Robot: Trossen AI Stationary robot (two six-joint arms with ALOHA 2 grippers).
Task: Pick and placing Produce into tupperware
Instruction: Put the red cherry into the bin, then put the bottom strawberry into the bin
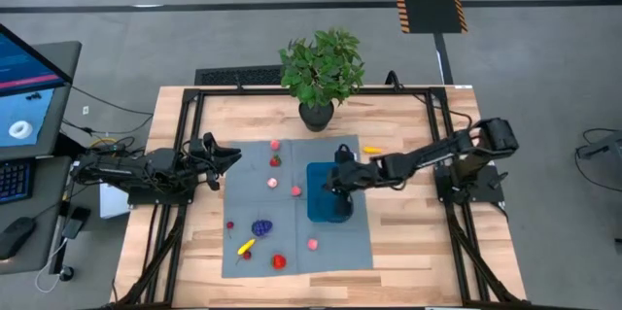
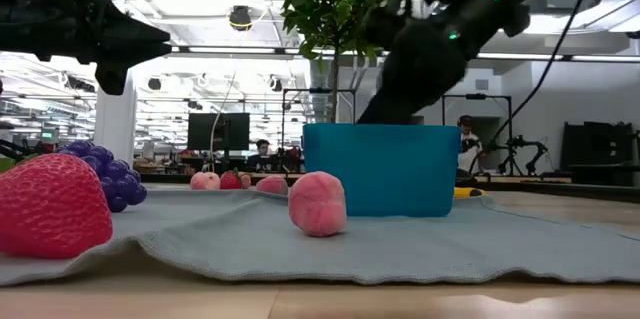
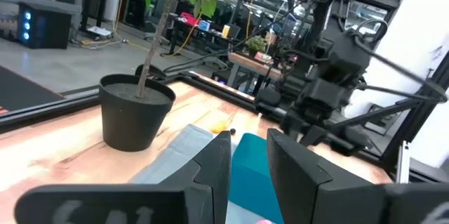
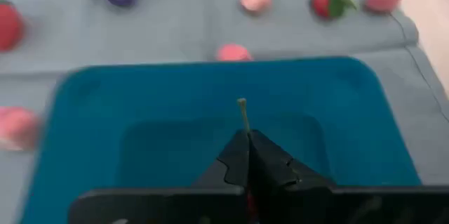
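Right gripper [image 4: 247, 140] low over blue container [image 4: 210, 119], fingers pinched on small stemmed red piece. Risk: piece sticks, or bounces out on drop. Left gripper [image 3: 245, 161] waits at left, slightly parted, empty. Other produce scattered on mat [image 1: 292, 252].

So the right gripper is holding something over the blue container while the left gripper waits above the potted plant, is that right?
Not quite. In the high view the left gripper waits over the mat's left edge, not the potted plant. The right gripper does hold something thin-stemmed over the blue container.
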